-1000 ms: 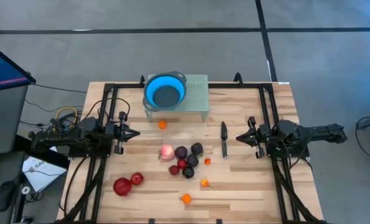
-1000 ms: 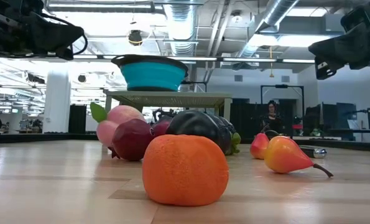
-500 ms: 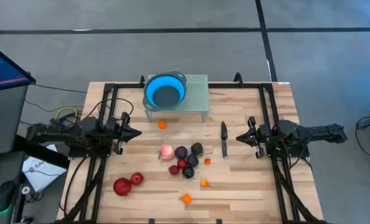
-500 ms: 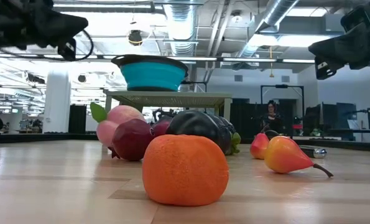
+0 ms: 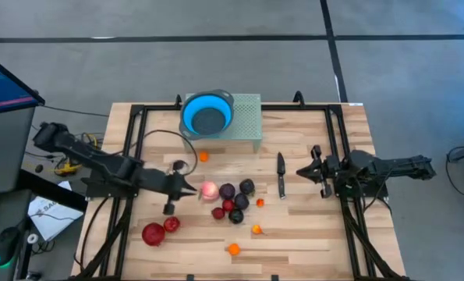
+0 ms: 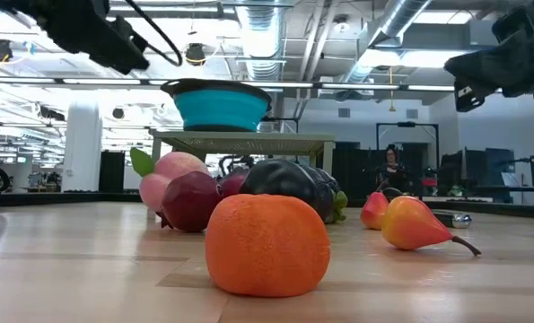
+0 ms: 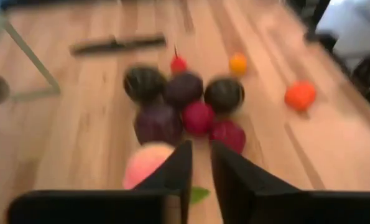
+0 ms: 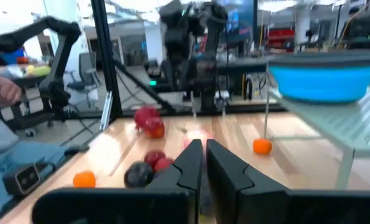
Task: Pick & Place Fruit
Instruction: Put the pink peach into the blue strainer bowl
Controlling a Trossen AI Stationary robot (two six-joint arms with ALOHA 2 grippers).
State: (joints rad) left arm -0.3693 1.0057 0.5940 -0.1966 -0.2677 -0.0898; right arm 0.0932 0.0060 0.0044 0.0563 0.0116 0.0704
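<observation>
The left gripper [image 5: 191,190], fingers a narrow slit apart and empty, is moving down toward one pale pink fruit [image 5: 209,190]. Near it lie several dark purple fruits [image 5: 228,191] and two red apples [image 5: 154,233]. The right gripper [image 5: 302,172] waits closed.

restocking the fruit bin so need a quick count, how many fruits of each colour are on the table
red apples: 2
small red fruits: 3
dark purple fruits: 4
pale pink fruit: 1
orange fruits: 3
total: 13
</observation>
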